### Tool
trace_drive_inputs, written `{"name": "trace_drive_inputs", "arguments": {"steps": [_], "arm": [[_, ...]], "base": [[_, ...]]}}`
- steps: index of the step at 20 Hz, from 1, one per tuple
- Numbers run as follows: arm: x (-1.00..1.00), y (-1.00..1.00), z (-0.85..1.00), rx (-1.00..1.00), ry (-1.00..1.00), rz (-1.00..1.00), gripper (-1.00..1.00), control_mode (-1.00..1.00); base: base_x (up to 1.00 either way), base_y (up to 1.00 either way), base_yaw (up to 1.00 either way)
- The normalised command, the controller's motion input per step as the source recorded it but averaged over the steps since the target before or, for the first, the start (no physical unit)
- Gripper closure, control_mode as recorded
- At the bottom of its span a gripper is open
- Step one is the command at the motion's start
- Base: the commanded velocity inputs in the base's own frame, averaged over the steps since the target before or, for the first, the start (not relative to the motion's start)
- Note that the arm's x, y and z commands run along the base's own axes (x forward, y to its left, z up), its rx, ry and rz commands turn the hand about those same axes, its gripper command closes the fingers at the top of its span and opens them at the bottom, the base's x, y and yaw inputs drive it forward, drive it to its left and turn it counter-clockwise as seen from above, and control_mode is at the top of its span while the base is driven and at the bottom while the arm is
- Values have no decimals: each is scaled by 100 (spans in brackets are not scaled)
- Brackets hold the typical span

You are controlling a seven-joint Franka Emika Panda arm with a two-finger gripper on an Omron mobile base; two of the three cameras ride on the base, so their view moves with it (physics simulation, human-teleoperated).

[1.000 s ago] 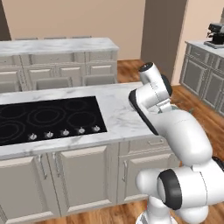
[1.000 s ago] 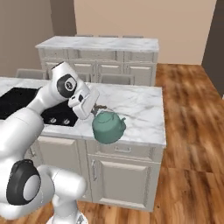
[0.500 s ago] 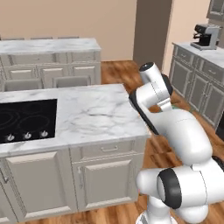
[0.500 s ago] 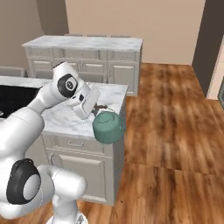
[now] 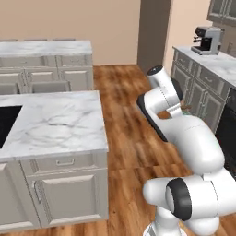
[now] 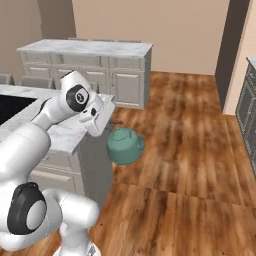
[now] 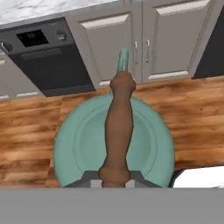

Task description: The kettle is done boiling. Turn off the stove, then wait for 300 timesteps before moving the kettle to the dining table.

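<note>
The teal kettle [image 6: 125, 147] hangs in the air over the wooden floor, just past the right end of the marble island [image 6: 65, 136]. My gripper [image 6: 114, 123] is shut on its handle from above. From the hand camera I look straight down on the kettle [image 7: 78, 140], with its brown handle [image 7: 119, 127] running up from between my fingers and my gripper [image 7: 114, 178] closed around it. A slice of the black stove [image 6: 12, 107] shows at the island's left, and its corner [image 5: 7, 124] sits at the picture's edge; its knobs are out of view. The dining table is the second marble counter, behind the island.
A second marble counter with cabinets [image 6: 85, 50] stands behind the island. At the right runs a counter [image 5: 209, 64] carrying a coffee machine [image 5: 207, 39]. Grey cabinets [image 7: 144, 43] and a black oven [image 7: 43, 61] lie beyond the kettle. Wooden floor [image 6: 190, 150] stretches between them.
The whole scene has slid left in both base views, so the base has moved right. The kettle stays in my grip and now hangs past the island's end instead of over its top.
</note>
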Motion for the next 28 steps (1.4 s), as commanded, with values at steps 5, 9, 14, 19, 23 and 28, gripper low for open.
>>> {"name": "trace_drive_inputs", "arguments": {"steps": [5,9,14,19,23,28], "arm": [[0,0,0,0,0,0,100,100],[0,0,0,0,0,0,100,100],[0,0,0,0,0,0,100,100],[0,0,0,0,0,0,100,100],[0,0,0,0,0,0,100,100],[0,0,0,0,0,0,100,100]], "base": [[48,-95,20],[84,-74,20],[99,-60,15],[100,-50,11],[100,-45,10],[100,-50,12]]}}
